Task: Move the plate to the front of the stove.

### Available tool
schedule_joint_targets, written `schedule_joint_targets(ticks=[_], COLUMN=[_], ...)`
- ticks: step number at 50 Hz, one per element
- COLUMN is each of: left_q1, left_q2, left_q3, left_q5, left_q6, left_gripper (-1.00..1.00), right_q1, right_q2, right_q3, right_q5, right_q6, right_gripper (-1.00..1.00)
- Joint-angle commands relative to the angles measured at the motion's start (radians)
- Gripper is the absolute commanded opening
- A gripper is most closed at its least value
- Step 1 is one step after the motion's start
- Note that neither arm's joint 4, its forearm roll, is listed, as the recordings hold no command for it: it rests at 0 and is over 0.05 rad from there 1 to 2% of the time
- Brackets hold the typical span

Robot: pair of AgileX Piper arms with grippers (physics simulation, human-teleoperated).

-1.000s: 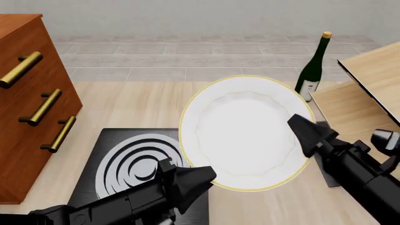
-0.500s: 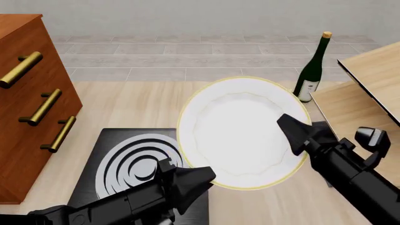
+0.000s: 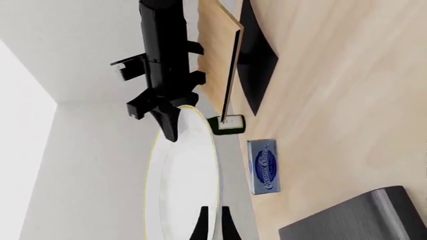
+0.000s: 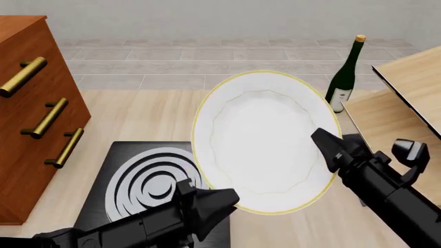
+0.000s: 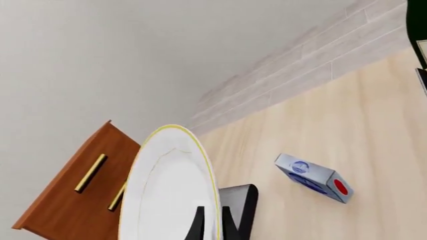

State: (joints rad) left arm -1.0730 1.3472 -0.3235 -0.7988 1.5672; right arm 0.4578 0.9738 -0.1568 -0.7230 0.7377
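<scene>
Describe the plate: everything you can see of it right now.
The plate is round, smooth and glossy white, like glazed china, with a thin yellow-gold rim and a faintly scalloped inner well. It is empty, lifted off the table and tilted up so its face turns toward the front camera. Both arms hold it by the rim: the left gripper pinches its lower left edge, the right gripper its right edge. In the front view it hangs beside and above the stove and hides the small blue box on the table beyond.

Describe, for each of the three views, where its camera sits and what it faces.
Front view: fixed above and behind the arms, looking down at the plate, stove, left gripper, right gripper.
Left wrist view: behind the left fingers, facing the plate's edge and right arm.
Right wrist view: behind the right fingers, facing the plate's edge.
Both wrist views share the blue box.
</scene>
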Motion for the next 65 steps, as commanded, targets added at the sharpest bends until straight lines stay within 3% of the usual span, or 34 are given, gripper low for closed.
schedule_joint_targets(ticks=[1,17,18,36,65], left_q1=[0.001,0.001,0.002,-0.004,-0.021], left_q2=[-0.009,-0.022,-0.02,-0.035,-0.106], left_q3=[-0.016,-0.019,-0.018,-0.019,-0.026], left_q5=[-0.017,-0.012,-0.017,-0.029,0.012], left_q6=[0.004,0.008,0.011,0.017,-0.017], left_gripper=[-1.0,-1.0,1.0,1.0,1.0], right_q1=[0.015,0.025,0.025,0.012,-0.17], right_q2=[-0.007,-0.03,-0.032,-0.042,-0.131], right_q3=[0.007,-0.004,-0.004,-0.002,-0.026], right_q5=[0.008,0.037,0.038,0.042,0.118], right_q6=[-0.001,-0.007,-0.007,-0.005,0.043], right_gripper=[-1.0,-1.0,-1.0,-1.0,-1.0])
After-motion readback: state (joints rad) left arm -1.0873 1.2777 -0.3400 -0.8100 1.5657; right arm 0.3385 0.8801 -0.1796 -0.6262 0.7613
